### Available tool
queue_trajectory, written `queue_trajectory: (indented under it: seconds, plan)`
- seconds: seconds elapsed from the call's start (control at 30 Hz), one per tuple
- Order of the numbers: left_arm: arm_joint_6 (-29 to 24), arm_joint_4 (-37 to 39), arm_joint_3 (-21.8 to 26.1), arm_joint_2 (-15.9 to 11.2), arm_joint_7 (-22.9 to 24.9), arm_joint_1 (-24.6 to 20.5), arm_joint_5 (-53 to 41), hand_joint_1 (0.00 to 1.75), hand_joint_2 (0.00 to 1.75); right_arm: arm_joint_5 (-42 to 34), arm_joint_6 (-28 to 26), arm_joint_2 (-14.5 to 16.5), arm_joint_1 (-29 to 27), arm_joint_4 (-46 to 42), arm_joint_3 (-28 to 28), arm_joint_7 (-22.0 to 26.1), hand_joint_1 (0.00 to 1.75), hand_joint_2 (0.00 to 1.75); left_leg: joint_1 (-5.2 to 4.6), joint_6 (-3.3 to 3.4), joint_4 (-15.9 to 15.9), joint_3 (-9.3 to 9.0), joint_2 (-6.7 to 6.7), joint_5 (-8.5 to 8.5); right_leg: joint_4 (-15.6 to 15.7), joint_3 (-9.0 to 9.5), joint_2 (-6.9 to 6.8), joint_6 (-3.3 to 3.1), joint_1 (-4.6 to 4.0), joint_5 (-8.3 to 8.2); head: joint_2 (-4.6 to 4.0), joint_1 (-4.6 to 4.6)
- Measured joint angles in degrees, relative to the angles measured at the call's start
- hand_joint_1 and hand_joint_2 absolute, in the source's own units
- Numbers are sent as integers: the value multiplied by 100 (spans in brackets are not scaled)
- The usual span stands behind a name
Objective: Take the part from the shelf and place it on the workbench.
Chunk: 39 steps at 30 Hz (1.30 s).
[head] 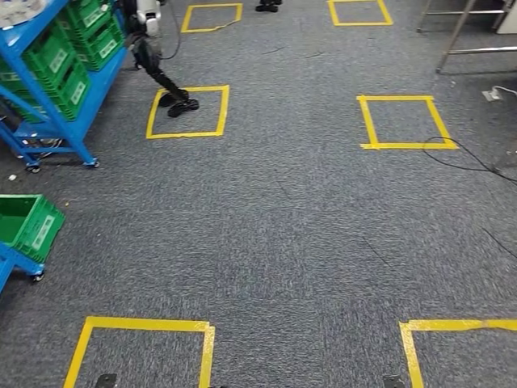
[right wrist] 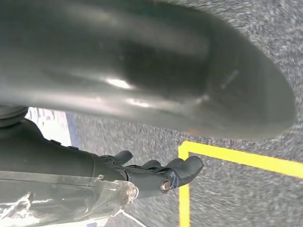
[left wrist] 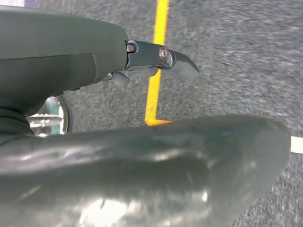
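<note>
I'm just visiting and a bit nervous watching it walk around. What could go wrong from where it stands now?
A black cable snakes across the carpet on the right; a foot might catch it. The blue shelf stands on wheels, so bumping it could roll it. Another robot's legs stand beside that shelf, which may crowd the approach. Both hands, left hand and right hand, carry nothing yet.

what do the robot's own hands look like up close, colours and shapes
The left hand has a smooth, glossy grey thumb and a darker slim finger with silver screws. The right hand looks the same: a thick grey thumb, darker fingers with a screw at the joint and clear plastic film along its side.
</note>
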<state>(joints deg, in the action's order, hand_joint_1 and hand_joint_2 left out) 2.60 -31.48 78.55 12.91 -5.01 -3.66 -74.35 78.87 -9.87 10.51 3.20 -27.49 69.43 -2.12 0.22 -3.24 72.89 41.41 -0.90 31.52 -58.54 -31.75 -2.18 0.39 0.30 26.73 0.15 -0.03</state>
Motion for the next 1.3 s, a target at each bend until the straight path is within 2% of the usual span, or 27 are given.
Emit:
queue_trajectory:
  seconds: [0.03,0.07,0.13,0.2,0.27,0.3,0.33,0.4,0.47,0.5,0.53,0.57,0.63,0.7,0.73,0.77,0.8,0.83,0.9,0.93,1.0,1.03,1.1,1.17,1.2,1.23,1.3]
  plan:
    - [0,9,-2,-1,0,7,-3,0,0,62,11,-7,-5,18,-30,1,0,0,0,5,-105,-65,18,-114,0,2,-75,0,-3,3,0,-1]
    - [1,15,-2,-3,0,12,-5,0,0,131,22,-11,-6,37,-62,3,0,0,-2,15,-418,-242,68,-298,0,10,-145,7,-4,8,0,-2]
    - [3,25,-7,-4,0,2,-10,0,0,243,44,-22,-11,67,-122,7,0,0,-26,51,-1202,-683,366,-599,-11,34,-264,41,-29,34,0,-9]
    - [10,32,-16,-3,-2,-18,-12,0,0,298,55,-35,-18,92,-170,7,0,0,-56,113,-1593,-889,542,-672,-14,68,-381,96,-63,65,0,2]
    - [15,38,-21,-1,-4,-12,-13,0,0,339,58,-44,-12,117,-211,6,0,0,-63,184,-1633,-885,417,-674,2,95,-493,156,-68,85,0,18]
    - [15,41,-20,1,-5,-1,-14,0,0,414,58,-51,-9,128,-245,0,0,0,-53,214,-1644,-888,354,-684,-30,90,-444,192,-59,123,0,22]
    - [15,44,-20,-1,-5,3,-14,0,0,541,58,-57,-15,144,-299,-11,0,0,-38,249,-1656,-890,291,-698,-156,40,-317,225,-47,215,0,34]
    - [15,49,-23,-2,-9,-15,-14,0,0,865,57,-74,-72,187,-488,-46,0,0,-14,302,-1667,-891,152,-718,-754,-221,25,273,-23,544,0,59]
    - [16,54,-26,2,-11,-30,-14,0,0,1047,56,-87,-148,235,-719,-83,0,0,-12,322,-1666,-885,-6,-722,-1471,-574,170,287,-15,827,0,74]
    - [16,58,-25,7,-12,-23,-14,0,0,1076,54,-93,-172,256,-822,-99,0,0,-12,321,-1664,-885,-92,-723,-1630,-675,189,291,-13,830,0,80]
    - [17,62,-25,12,-13,-14,-14,0,0,1089,50,-99,-185,273,-901,-109,0,0,-9,316,-1661,-887,-176,-725,-1581,-680,201,293,-5,725,0,82]
    - [17,66,-25,18,-13,-7,-14,0,0,1100,44,-106,-191,287,-966,-117,0,0,-3,305,-1657,-891,-266,-726,-1341,-592,227,296,9,536,0,83]
    - [18,72,-26,26,-15,-13,-14,0,0,1109,25,-125,-194,321,-1082,-125,0,0,1,251,-1629,-880,-427,-721,-565,-250,481,316,76,158,0,91]
    - [21,73,-29,27,-19,-24,-14,0,0,1113,4,-143,-199,366,-1194,-136,0,0,6,176,-1598,-833,-560,-730,-128,-56,706,294,113,37,0,96]
    - [25,73,-30,27,-19,-19,-14,0,0,1115,-4,-150,-200,385,-1238,-152,0,0,15,137,-1594,-805,-621,-746,-93,-41,708,258,102,54,0,100]
    - [28,73,-30,29,-20,-7,-14,0,0,1116,-9,-158,-201,396,-1279,-169,0,0,31,101,-1608,-785,-679,-765,-101,-48,647,215,89,42,0,97]
    - [31,73,-30,32,-20,7,-14,0,0,1119,-13,-169,-200,402,-1316,-186,0,0,37,72,-1601,-764,-659,-757,-94,-41,584,176,79,30,0,98]
    - [33,73,-29,35,-21,13,-14,0,0,1120,-17,-180,-201,405,-1350,-199,0,0,31,49,-1507,-710,-547,-686,-79,-38,514,133,76,16,0,83]
    - [35,75,-31,45,-24,-6,-14,0,0,1122,-29,-203,-214,409,-1396,-205,0,0,9,27,-1010,-463,-206,-378,-56,-35,353,68,60,5,0,48]
    - [36,78,-33,54,-26,-20,-14,0,0,1122,-35,-213,-226,413,-1410,-207,0,0,5,19,-610,-267,-80,-181,-53,-39,260,45,42,9,0,33]
    - [37,83,-35,66,-29,-27,-13,0,0,1122,-42,-225,-241,423,-1438,-208,0,0,8,16,-48,-3,-7,1,-54,-43,82,27,14,20,0,30]
    - [37,84,-34,68,-31,-20,-13,0,0,1122,-47,-228,-239,428,-1452,-207,0,0,7,23,-18,-1,9,-56,-54,-42,-3,24,5,24,0,28]
    - [37,84,-33,67,-37,-9,-11,0,0,1123,-71,-231,-226,432,-1472,-200,0,0,-6,57,-598,-337,125,-413,-54,-22,-145,35,-2,34,0,24]
    - [38,84,-36,67,-42,-28,-11,0,0,1124,-108,-238,-221,432,-1474,-182,0,0,-60,113,-1312,-735,456,-641,-62,5,-271,76,-32,62,0,19]
    - [38,84,-37,68,-43,-40,-11,0,0,1124,-123,-244,-221,432,-1472,-169,0,0,-86,143,-1505,-833,571,-670,-61,21,-335,100,-49,76,0,17]
    - [39,84,-38,69,-43,-46,-11,0,0,1123,-135,-251,-220,432,-1470,-155,0,0,-106,171,-1578,-855,596,-656,-54,38,-401,125,-65,87,0,13]
    - [40,84,-38,74,-44,-34,-11,0,0,1122,-145,-266,-204,432,-1467,-127,0,0,-90,232,-1605,-852,439,-676,-40,84,-489,182,-63,112,0,9]
